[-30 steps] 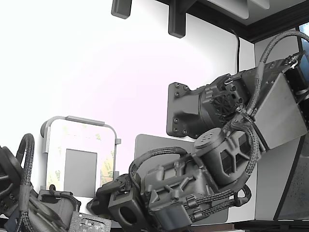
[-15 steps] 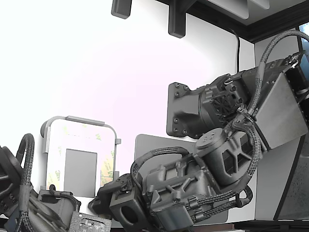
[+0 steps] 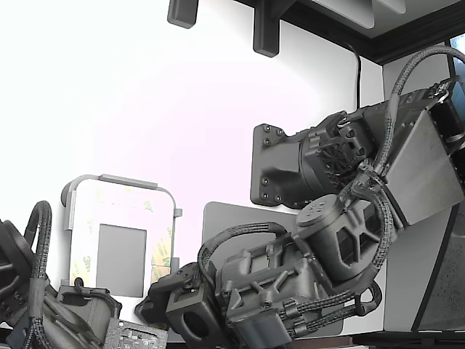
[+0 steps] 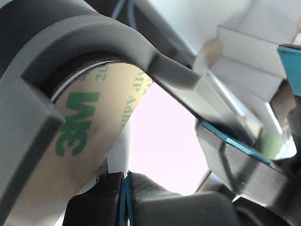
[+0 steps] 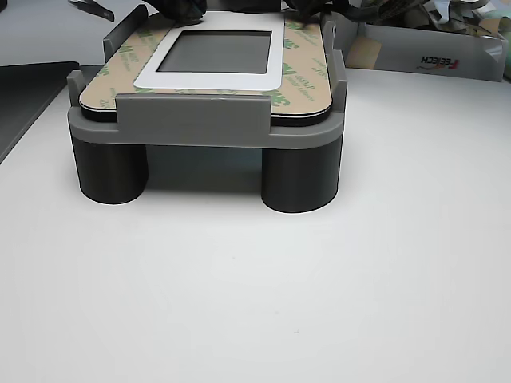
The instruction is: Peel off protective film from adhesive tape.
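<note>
The white plate [image 3: 109, 203] with a grey square [image 3: 121, 258] lies in a grey frame [image 3: 116, 179] at the exterior view's lower left. The tan protective film [image 5: 307, 68] with green 3M print lies flat along the plate's edges and covers the adhesive tape, which is hidden under it. In the wrist view the film [image 4: 94, 122] fills much of the picture's left side under the frame's rounded corner [image 4: 178, 70]. My gripper [image 4: 126, 188] shows as dark, blue-lined parts right at the film's edge. I cannot tell how the jaws stand or whether they touch the film.
A second arm [image 3: 43, 305] sits at the exterior view's lower left. A large grey mat [image 3: 232, 218] lies behind my arm. The frame stands on dark round legs [image 5: 299, 179]. A white box of scraps [image 5: 423, 48] stands behind it.
My arm has shifted a little to the exterior view's right. The plate and film have not moved.
</note>
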